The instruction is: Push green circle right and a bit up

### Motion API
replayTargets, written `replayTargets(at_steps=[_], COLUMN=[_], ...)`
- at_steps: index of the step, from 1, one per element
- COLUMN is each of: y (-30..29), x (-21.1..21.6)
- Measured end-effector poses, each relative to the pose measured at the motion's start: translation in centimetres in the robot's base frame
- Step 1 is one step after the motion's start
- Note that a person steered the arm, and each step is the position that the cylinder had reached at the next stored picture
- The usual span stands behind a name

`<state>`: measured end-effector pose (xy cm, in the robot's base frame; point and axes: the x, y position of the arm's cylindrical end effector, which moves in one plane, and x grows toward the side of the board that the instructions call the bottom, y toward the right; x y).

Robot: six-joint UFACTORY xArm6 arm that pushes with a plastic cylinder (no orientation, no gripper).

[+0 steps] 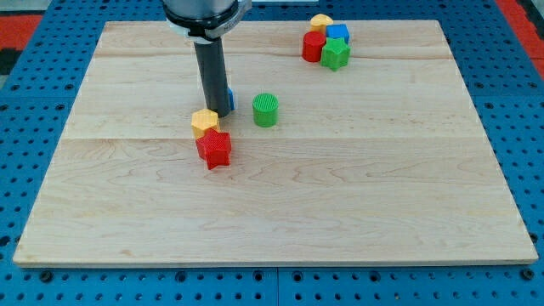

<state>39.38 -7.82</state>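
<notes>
The green circle is a short green cylinder standing near the middle of the wooden board. My tip is at the end of the dark rod, to the view's left of the green circle with a gap between them. A blue block is mostly hidden behind the rod. A yellow block sits just below my tip, touching a red star under it.
At the view's top right is a cluster: a yellow block, a blue cube, a red cylinder and a green star. A blue pegboard surrounds the board.
</notes>
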Motion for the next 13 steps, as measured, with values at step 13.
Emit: replayTargets(at_steps=[13], y=[20.7], x=[0.7])
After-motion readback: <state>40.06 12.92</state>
